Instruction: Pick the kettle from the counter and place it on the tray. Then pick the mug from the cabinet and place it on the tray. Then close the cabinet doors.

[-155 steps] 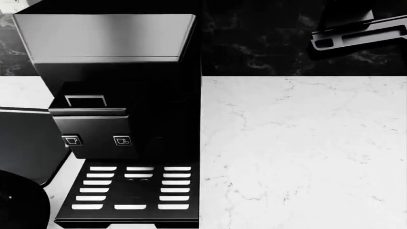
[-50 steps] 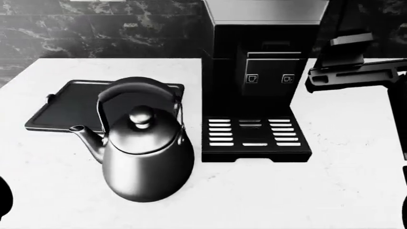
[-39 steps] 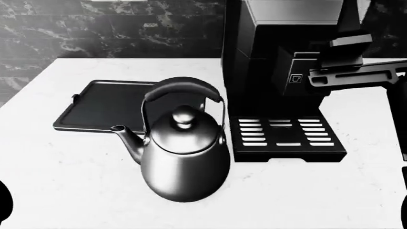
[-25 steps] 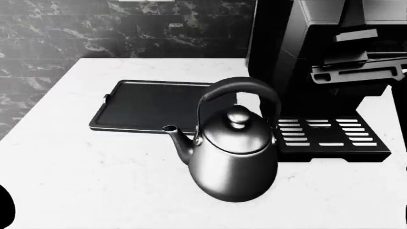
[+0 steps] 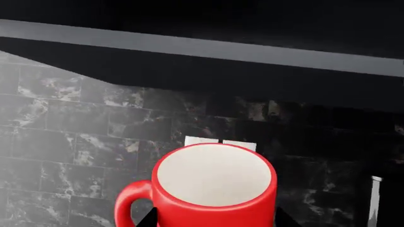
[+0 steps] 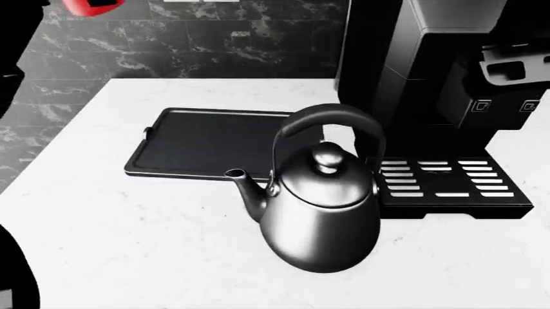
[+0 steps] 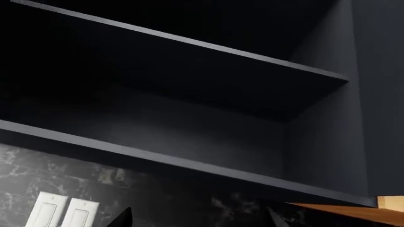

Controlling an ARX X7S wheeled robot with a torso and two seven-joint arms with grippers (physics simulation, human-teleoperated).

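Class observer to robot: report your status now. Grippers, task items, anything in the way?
Left gripper carries the mug, raised. Right gripper empty, facing cabinet shelves. Kettle on counter, beside the empty tray.

A simulated home kitchen

A white veined stone counter (image 6: pixel 129 238) is backed by dark marbled wall tiles (image 6: pixel 215 38); a tall black coffee machine (image 6: pixel 429 84), a shiny dark-steel kettle (image 6: pixel 318 206) and dark cabinet shelves (image 7: pixel 177 161) are shown.

No readable text; only cup icons on coffee machine (image 6: pixel 429 84) btns.
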